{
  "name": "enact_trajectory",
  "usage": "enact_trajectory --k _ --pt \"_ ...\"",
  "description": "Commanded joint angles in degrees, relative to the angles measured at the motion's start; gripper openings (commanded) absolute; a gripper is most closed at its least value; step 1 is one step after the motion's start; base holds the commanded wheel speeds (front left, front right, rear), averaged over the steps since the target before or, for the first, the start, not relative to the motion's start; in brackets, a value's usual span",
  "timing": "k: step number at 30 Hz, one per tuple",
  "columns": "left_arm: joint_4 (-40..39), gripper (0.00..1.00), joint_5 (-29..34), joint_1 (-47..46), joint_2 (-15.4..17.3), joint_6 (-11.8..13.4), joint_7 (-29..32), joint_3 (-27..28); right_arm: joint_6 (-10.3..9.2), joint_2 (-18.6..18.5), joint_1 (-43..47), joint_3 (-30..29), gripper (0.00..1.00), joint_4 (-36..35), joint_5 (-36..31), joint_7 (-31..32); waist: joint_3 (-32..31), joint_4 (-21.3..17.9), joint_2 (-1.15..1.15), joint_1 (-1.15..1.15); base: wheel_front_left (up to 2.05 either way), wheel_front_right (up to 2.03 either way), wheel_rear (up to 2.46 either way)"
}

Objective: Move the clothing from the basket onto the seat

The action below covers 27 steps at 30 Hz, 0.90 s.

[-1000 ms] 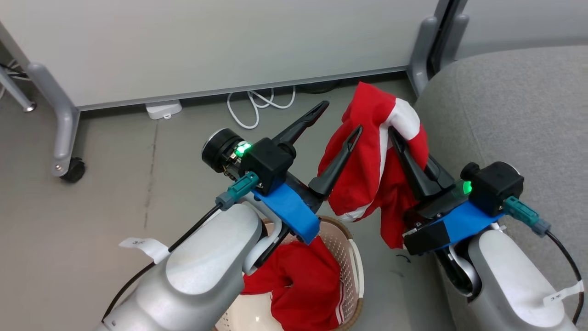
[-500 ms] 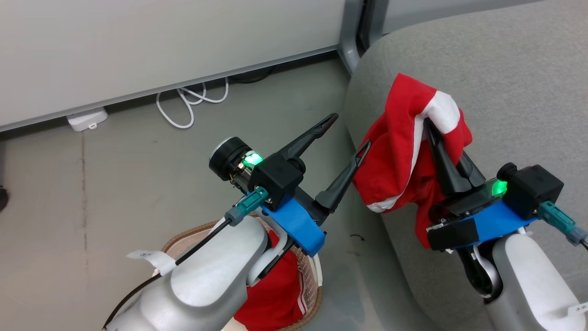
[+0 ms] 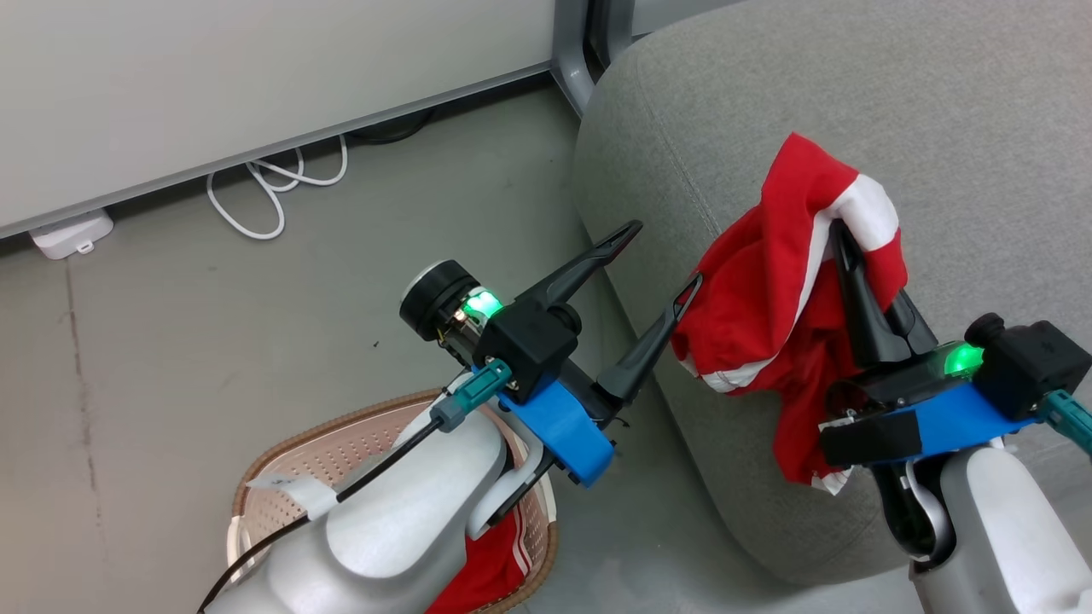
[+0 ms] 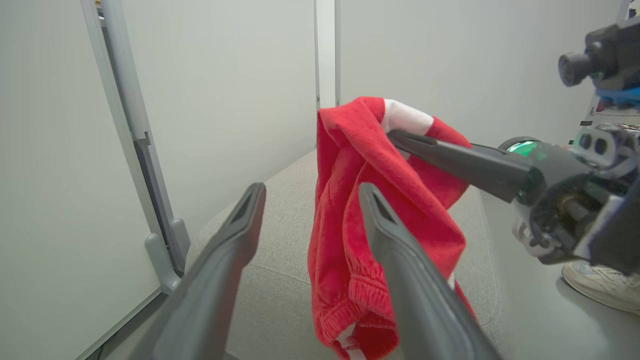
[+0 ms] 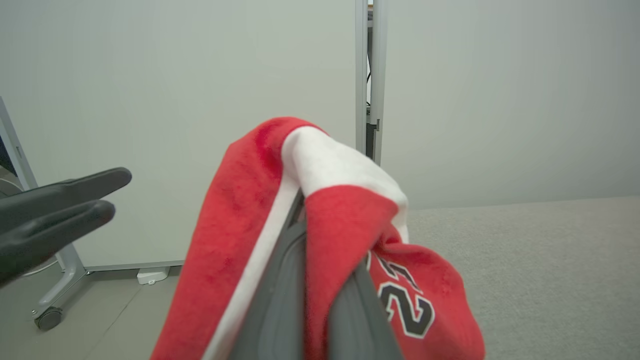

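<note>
- Your right gripper [image 3: 840,234] is clamped tight on a red garment [image 3: 759,315], pinching it by the white stripe [image 3: 870,209] at the top fold
- That garment drapes down from the fingertips and back over the gripper, hanging above the grey seat [image 3: 853,94] near its left edge; can't tell if the hem touches the cushion
- Black printed numerals [image 5: 405,300] show on it in the right wrist view
- Your left gripper [image 3: 665,254] is spread wide, holding nothing, just beside the held garment
- A second red garment [image 3: 495,563] lies in the basket [image 3: 341,422] on the floor [image 3: 213,341], under your left forearm [image 3: 401,529], beside the seat
</note>
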Motion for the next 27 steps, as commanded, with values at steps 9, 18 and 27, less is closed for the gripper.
enact_trajectory --k 9,18,27 --pt "-1.4 1.0 1.3 -1.3 1.1 0.8 -0.2 1.2 0.03 0.4 -5.1 -7.1 0.0 -3.4 -1.0 0.0 2.9 0.5 0.0 0.0 0.0 0.0 0.0" --pt "-3.2 1.0 3.6 -4.9 2.9 0.9 0.2 1.3 0.03 -3.8 -19.2 -18.8 0.0 -7.2 -2.2 0.0 12.5 2.0 0.0 0.0 0.0 0.0 0.0" --pt "-5.4 1.0 5.3 -8.8 5.0 1.3 1.3 1.7 0.03 -12.0 -32.7 -28.1 0.0 -3.0 -0.4 0.0 22.0 3.7 0.0 0.0 0.0 0.0 0.0"
